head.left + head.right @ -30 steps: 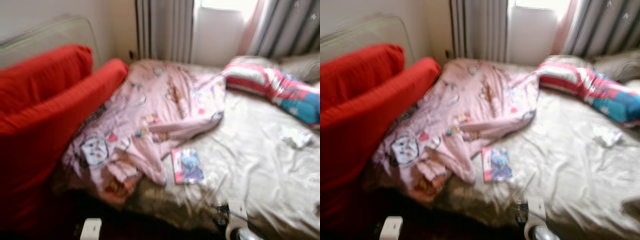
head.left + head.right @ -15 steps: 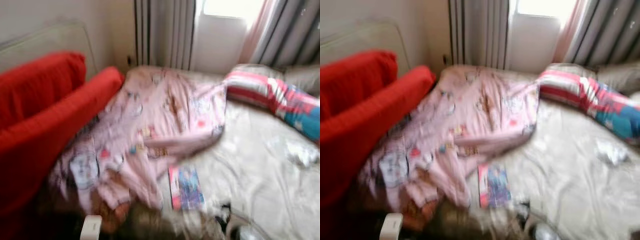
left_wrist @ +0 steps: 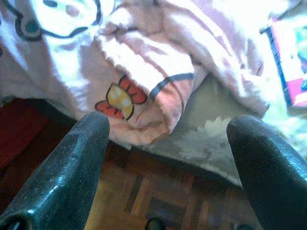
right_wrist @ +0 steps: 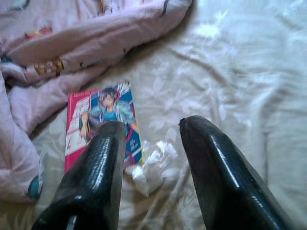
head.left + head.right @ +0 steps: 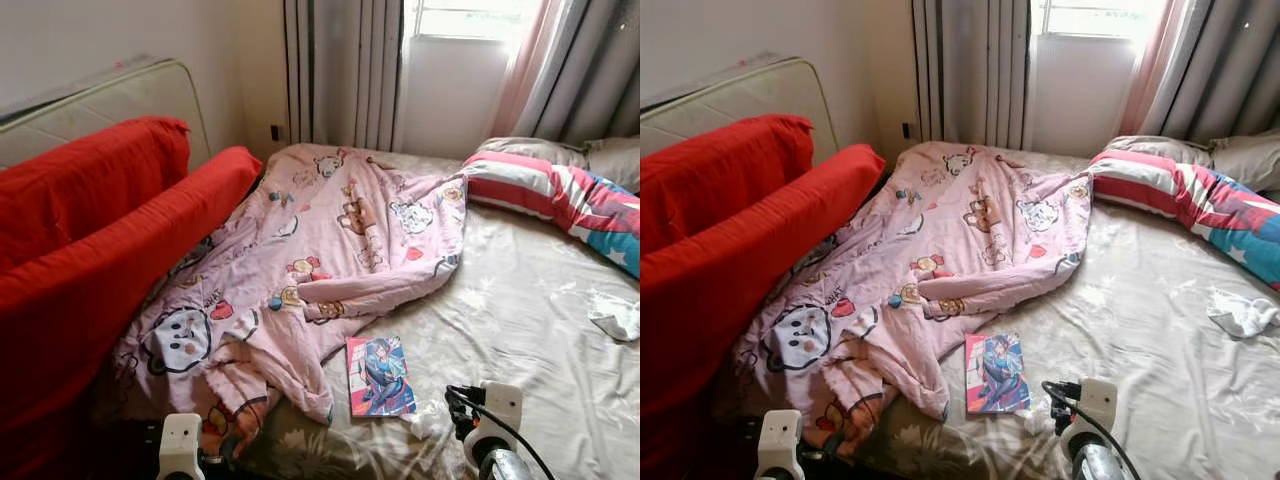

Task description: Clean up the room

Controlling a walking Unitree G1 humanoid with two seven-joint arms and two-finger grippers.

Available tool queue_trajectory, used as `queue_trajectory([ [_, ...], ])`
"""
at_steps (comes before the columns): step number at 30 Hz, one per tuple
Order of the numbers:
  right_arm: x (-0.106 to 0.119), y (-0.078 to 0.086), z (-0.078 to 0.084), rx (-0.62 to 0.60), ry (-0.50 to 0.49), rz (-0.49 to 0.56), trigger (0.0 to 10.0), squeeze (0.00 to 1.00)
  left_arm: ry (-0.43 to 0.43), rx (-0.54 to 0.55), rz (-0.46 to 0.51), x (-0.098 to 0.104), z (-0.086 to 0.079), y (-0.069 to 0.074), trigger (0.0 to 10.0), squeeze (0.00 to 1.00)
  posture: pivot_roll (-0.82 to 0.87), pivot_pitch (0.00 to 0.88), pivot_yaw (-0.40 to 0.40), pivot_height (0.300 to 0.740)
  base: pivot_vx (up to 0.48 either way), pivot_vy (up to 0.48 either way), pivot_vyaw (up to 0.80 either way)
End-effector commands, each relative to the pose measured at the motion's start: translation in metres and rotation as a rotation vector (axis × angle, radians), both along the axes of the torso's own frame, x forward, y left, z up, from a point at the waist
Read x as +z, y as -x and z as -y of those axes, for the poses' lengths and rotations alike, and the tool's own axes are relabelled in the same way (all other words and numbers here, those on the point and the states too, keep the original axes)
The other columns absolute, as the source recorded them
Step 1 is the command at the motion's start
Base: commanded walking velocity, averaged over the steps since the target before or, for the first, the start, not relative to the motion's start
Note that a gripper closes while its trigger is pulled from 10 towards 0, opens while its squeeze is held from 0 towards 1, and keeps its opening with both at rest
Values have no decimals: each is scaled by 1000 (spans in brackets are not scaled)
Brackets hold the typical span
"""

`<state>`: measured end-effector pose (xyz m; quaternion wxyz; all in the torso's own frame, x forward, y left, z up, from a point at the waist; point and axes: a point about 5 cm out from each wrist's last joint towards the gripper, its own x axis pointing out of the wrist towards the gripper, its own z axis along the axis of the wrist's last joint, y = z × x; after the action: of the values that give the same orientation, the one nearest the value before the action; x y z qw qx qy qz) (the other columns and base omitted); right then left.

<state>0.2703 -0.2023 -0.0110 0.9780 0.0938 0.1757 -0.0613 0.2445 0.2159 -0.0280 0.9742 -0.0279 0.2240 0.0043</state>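
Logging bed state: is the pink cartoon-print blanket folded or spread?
Spread but rumpled: the pink cartoon-print blanket lies bunched across the bed's left side, not folded.

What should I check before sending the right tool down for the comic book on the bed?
1. Right tool open: ok, fingers apart.
2. Right tool empty: ok.
3. Comic book unobstructed: ok, it lies flat beside the pink blanket, not under it.
4. Alignment: not ok, the tool aims at the crumpled wrapper by the book's corner.
5. Left tool clear of the path: ok, open over the blanket's edge.
6. Bed sheet loose under book: cannot tell.
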Motion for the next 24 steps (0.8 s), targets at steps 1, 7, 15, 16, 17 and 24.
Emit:
queue_trajectory([
  [1,1,1,0,-20,-4,26,10000,0,20,18,13,-1,-1,4,10000,0,-17,65,-1,740,0,0,0],
  [7,2,2,0,-30,-8,47,10000,0,-15,-66,532,113,23,-90,10000,0,-17,57,-4,740,0,0,0],
  [15,5,2,-2,32,20,88,10000,0,-25,-104,598,127,26,-95,10000,0,-25,30,-4,740,0,0,0],
  [16,5,2,-2,36,28,92,10000,0,-27,-104,596,126,26,-94,10000,0,-27,26,-5,740,0,0,0],
  [17,6,2,-2,35,31,99,10000,0,-30,-104,590,124,25,-93,10000,0,-27,26,-5,740,0,0,0],
  [24,9,3,-2,26,27,157,10000,0,-39,-94,560,113,18,-85,10000,0,-33,14,-3,740,0,0,0],
])
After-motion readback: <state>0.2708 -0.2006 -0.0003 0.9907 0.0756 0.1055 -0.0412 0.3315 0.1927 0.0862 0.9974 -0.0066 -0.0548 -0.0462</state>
